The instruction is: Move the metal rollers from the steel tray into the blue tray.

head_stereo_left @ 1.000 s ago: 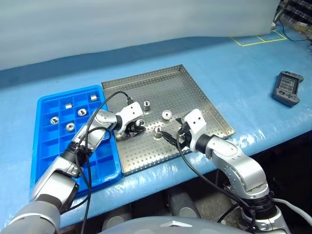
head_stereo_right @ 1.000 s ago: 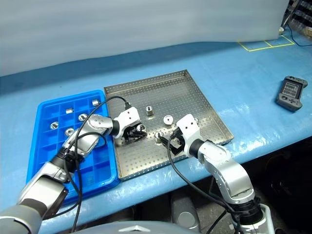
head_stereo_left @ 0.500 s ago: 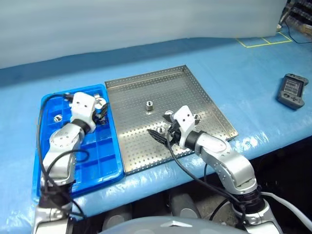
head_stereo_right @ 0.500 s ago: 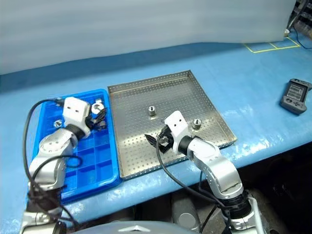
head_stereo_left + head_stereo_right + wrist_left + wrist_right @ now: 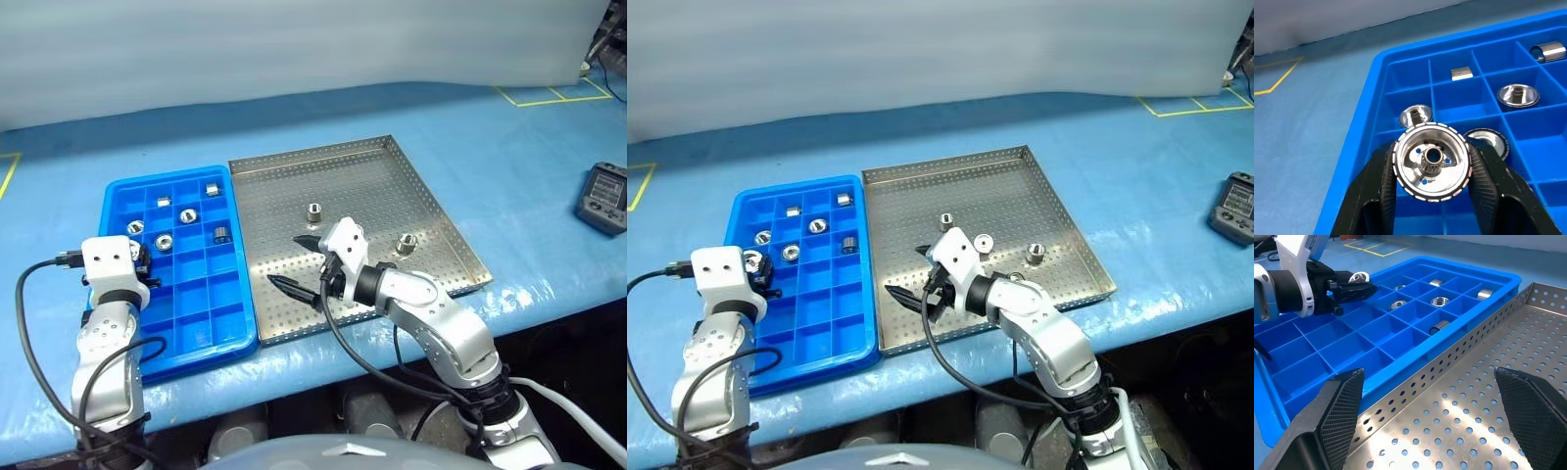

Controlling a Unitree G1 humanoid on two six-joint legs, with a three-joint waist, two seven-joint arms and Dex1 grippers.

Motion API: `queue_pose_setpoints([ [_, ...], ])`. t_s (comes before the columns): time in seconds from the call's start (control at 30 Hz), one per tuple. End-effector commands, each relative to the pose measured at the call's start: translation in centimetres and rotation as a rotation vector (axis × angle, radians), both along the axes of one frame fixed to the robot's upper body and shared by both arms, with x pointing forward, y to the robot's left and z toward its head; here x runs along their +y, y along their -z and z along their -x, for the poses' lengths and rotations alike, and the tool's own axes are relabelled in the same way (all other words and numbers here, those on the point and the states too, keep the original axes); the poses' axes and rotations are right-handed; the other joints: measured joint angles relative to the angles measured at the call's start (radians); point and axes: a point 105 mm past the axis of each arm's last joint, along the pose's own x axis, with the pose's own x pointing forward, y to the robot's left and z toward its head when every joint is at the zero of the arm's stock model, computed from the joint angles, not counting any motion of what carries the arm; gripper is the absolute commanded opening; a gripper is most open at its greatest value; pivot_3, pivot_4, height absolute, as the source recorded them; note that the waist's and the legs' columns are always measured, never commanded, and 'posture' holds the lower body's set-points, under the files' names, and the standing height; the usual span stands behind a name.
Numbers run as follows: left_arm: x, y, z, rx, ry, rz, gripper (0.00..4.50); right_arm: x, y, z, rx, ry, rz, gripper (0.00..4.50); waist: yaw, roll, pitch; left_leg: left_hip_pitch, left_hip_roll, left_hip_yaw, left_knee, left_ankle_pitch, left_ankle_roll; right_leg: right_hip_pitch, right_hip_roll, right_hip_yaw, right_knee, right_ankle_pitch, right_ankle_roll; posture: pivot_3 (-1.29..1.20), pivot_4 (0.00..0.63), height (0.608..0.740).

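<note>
So, a big blue-covered table [image 5: 509,137] carries the steel tray [image 5: 372,181] with the blue tray [image 5: 211,323] right beside it on the left. Over the blue tray's near-left compartments hangs the left gripper [image 5: 1432,169], fingers clamped on a metal roller [image 5: 1431,162], a flanged one with a toothed rim, face toward the wrist camera. Right gripper [image 5: 299,262] sits above the steel tray's left side, black fingers spread wide, nothing between them. At least four rollers [image 5: 1036,254] rest on the steel tray; six lie in separate compartments at the blue tray's far end. Off right, a dark handheld controller [image 5: 605,197].
</note>
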Motion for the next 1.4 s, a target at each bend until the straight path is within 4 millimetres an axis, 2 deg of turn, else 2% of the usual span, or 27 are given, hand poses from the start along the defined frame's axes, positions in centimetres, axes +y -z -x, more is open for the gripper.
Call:
queue_pose_setpoints([
  [0.03, 0.9, 0.2, 0.6, 0.011, -0.067, 0.004, 1.71, -0.1, -1.1, 0.0, -0.048, 0.001, -0.024, 4.50, -0.004, 0.000, 0.000, 0.000, 0.000, 0.000, 0.000, 0.000, 0.000, 0.000, 0.000, 0.000, 0.000, 0.000, 0.000, 0.00, 0.150, 0.740],
  [0.13, 0.6, 0.7, 0.7, 0.037, -0.056, 0.030, 1.71, -0.2, -1.1, -0.1, -0.049, 0.014, -0.023, 4.50, -0.005, 0.000, 0.000, 0.000, 0.000, 0.000, 0.000, 0.000, 0.000, 0.000, 0.000, 0.000, 0.000, 0.000, 0.000, -0.01, 0.150, 0.740],
  [0.23, 0.1, 0.4, 0.7, 0.037, -0.040, 0.041, 2.74, -0.5, -1.0, -0.2, -0.050, 0.039, -0.023, 4.50, -0.007, 0.000, 0.000, 0.000, 0.000, 0.000, 0.000, 0.000, 0.000, 0.000, 0.000, 0.000, 0.000, 0.000, 0.000, -0.03, 0.150, 0.740],
  [0.4, -1.0, -2.5, -0.3, -0.045, 0.032, 0.011, 4.39, -1.5, -1.2, -0.3, -0.053, 0.086, -0.028, 4.50, -0.013, 0.000, 0.000, 0.000, 0.000, 0.000, 0.001, 0.000, 0.000, 0.001, 0.000, 0.000, 0.000, 0.000, 0.000, -0.05, 0.150, 0.740],
  [0.47, -1.9, -4.2, -1.2, -0.108, 0.089, -0.008, 4.45, -2.0, -1.4, -0.4, -0.057, 0.111, -0.028, 4.50, -0.014, 0.000, 0.000, 0.000, 0.000, 0.000, 0.002, 0.000, 0.000, 0.001, 0.000, 0.000, 0.000, 0.000, 0.000, -0.06, 0.150, 0.740],
  [0.57, -4.6, -6.7, -2.8, -0.193, 0.268, -0.014, 4.45, -3.2, -1.6, -0.7, -0.062, 0.159, -0.031, 4.50, -0.017, 0.000, 0.000, 0.000, 0.000, 0.000, 0.003, 0.000, 0.000, 0.002, 0.000, 0.000, 0.000, -0.001, 0.000, -0.07, 0.150, 0.740],
  [0.67, -9.4, -8.0, -4.3, -0.217, 0.559, 0.014, 4.45, -4.9, -1.4, -1.1, -0.070, 0.225, -0.002, 4.50, -0.027, 0.000, 0.000, 0.000, 0.000, 0.000, 0.005, -0.001, 0.001, 0.003, 0.000, 0.000, -0.001, -0.001, 0.000, -0.09, 0.150, 0.740],
  [0.7, -11.4, -7.9, -4.6, -0.200, 0.678, 0.021, 4.45, -5.7, -1.3, -1.2, -0.071, 0.253, 0.015, 4.50, -0.028, 0.000, 0.000, 0.000, 0.000, 0.000, 0.005, -0.001, 0.001, 0.004, 0.000, 0.000, -0.001, -0.001, 0.000, -0.11, 0.150, 0.740],
  [0.87, -18.2, -6.2, -4.7, -0.077, 1.088, 0.042, 4.45, -8.8, -0.5, -1.1, -0.068, 0.357, 0.093, 4.50, -0.055, 0.001, 0.000, 0.000, 0.000, 0.002, 0.006, -0.002, 0.003, 0.004, 0.000, 0.002, -0.002, -0.001, 0.000, -0.17, 0.150, 0.740],
  [0.93, -19.7, -5.1, -4.7, -0.022, 1.185, 0.050, 4.45, -9.7, -0.4, -0.9, -0.064, 0.391, 0.108, 4.50, -0.071, 0.001, 0.000, 0.000, 0.000, 0.002, 0.006, -0.002, 0.004, 0.004, 0.000, 0.002, -0.002, -0.001, 0.000, -0.20, 0.150, 0.740],
  [1.17, -22.5, -1.3, -4.6, 0.147, 1.352, -0.008, 4.45, -10.3, 0.0, 0.0, -0.048, 0.455, 0.114, 4.50, -0.125, 0.001, 0.001, 0.000, 0.000, 0.004, 0.006, -0.003, 0.004, 0.005, 0.001, 0.004, -0.001, -0.001, 0.001, -0.25, 0.150, 0.740],
  [1.4, -22.8, 1.7, -4.6, 0.276, 1.376, -0.052, 4.45, -9.7, 0.2, 0.3, -0.039, 0.460, 0.099, 4.50, -0.164, 0.001, 0.001, 0.000, 0.000, 0.004, 0.007, -0.003, 0.005, 0.004, 0.001, 0.005, -0.001, -0.001, 0.001, -0.27, 0.150, 0.740],
])
